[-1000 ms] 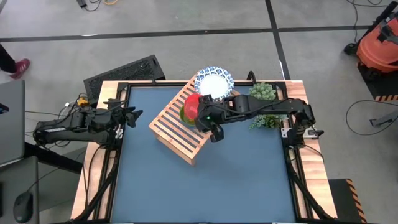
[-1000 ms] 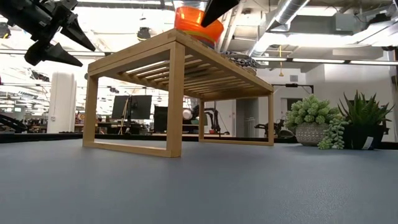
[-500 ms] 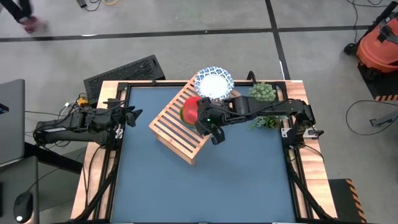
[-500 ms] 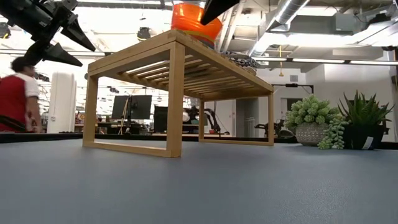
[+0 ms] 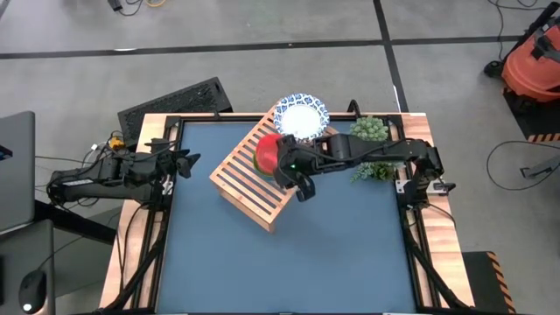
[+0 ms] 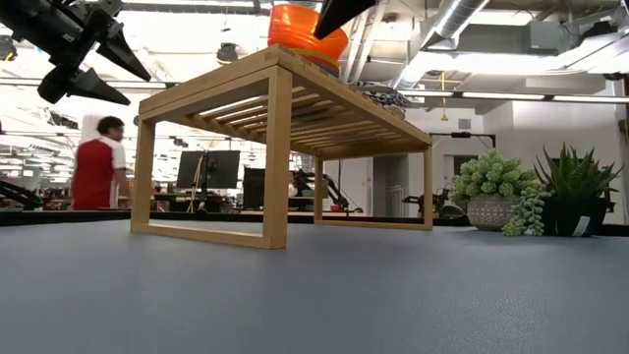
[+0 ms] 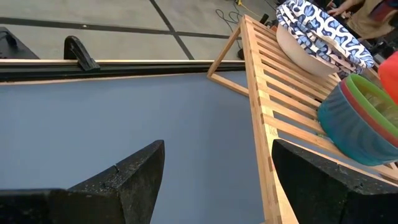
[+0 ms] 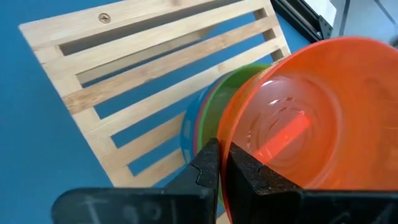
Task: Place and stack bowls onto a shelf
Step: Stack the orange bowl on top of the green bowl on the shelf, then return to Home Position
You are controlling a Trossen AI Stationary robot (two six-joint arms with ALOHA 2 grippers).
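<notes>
The light-wood slatted shelf [image 5: 245, 185] stands slantwise on the blue table, toward its far side. The white bowls with blue patterned rims [image 5: 300, 115] sit stacked on its far end. Beside them a green bowl [image 8: 214, 102] sits nested in a teal bowl [image 7: 349, 130] on the slats. My right gripper [image 8: 217, 163] is shut on the red bowl [image 5: 266, 154] just above that stack; in the low view the red bowl [image 6: 307, 28] shows over the shelf top. My left gripper [image 7: 217, 180] hangs open over the table's left edge, clear of everything. My right gripper pinches the red bowl's rim [image 8: 227, 144], one finger inside the bowl and one outside. The fingers come from the table's right side, slanting down. The bowl is tilted over the green bowl; whether its bottom rests in it I cannot tell.
Two potted plants [image 5: 371, 131] stand at the table's far right corner, close behind my right arm. The near half of the blue tabletop [image 5: 289, 262] lies bare. A person in a red top [image 6: 96, 167] walks in the room beyond the table.
My right gripper has held the red bowl nearly still over the green bowl. The gripper has stayed shut on it. A person has walked across the room behind.
</notes>
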